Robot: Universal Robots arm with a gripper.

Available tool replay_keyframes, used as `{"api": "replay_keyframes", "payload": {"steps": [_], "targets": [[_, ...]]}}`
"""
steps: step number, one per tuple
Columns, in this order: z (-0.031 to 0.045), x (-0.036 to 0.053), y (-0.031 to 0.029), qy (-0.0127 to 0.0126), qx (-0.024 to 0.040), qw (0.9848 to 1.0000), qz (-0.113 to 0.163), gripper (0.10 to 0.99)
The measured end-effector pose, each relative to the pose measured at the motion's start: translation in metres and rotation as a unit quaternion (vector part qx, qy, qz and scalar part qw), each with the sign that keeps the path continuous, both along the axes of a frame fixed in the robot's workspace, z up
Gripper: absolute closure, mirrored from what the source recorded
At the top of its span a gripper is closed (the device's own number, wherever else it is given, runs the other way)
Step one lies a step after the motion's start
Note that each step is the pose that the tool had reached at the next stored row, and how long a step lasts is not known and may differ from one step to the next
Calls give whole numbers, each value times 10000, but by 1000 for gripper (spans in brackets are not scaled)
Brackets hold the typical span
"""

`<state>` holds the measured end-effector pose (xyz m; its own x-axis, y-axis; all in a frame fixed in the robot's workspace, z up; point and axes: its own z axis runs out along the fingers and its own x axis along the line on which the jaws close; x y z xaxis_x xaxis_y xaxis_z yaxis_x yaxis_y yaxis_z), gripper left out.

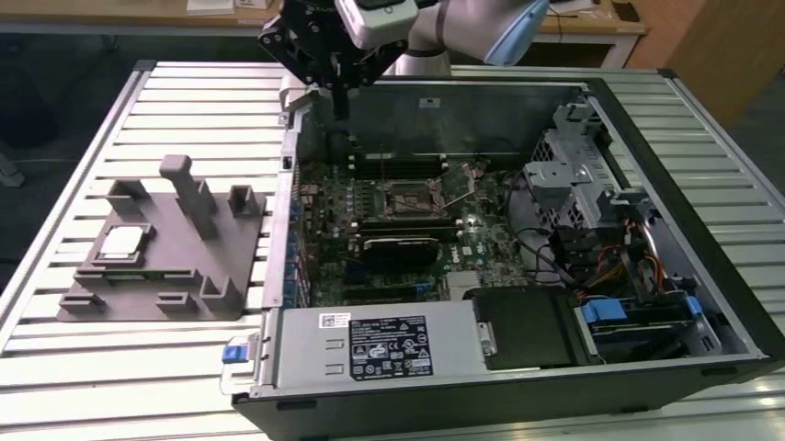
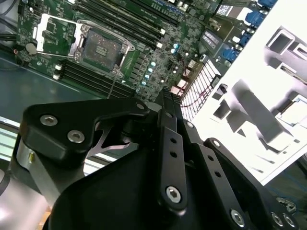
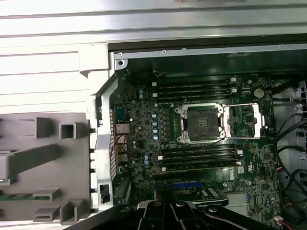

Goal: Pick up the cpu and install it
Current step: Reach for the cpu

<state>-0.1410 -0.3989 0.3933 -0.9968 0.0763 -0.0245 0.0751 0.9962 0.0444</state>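
Lying flat in a shallow recess of the grey plastic fixture (image 1: pixel 184 276) is the cpu (image 1: pixel 123 242), a small square chip whose pale silver-grey metal top looks smooth and much brighter than the matte plastic around it. It sits toward the exterior view's left, outside the open black computer case (image 1: pixel 687 147), with the fixture's blocky upright posts rising just beside it on the far side. The black metal gripper (image 1: pixel 340 106) hangs well apart from the chip, farther away and toward the exterior view's right, over the far left corner of the case. Its fingers are drawn together into one narrow tip with nothing between them, which the second wrist view (image 2: pixel 165 96) shows too, the bolted black links folding inward to a point. Below, in the case, the green motherboard (image 1: pixel 368 248) is studded with small components and long dark memory slots. At its middle is the dark square socket (image 3: pixel 200 122), ringed by bright metal, with its thin retaining frame (image 3: pixel 244 120) folded open beside it. A large silver box with a black label (image 1: pixel 368 344) fills the near side of the case. Everything rests on a ribbed pale metal table (image 1: pixel 197 101).
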Motion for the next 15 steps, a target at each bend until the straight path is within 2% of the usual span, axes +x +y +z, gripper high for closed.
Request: {"api": "replay_keyframes", "payload": {"steps": [15], "targets": [[0,-216,0,0,0,10000,0,980]]}}
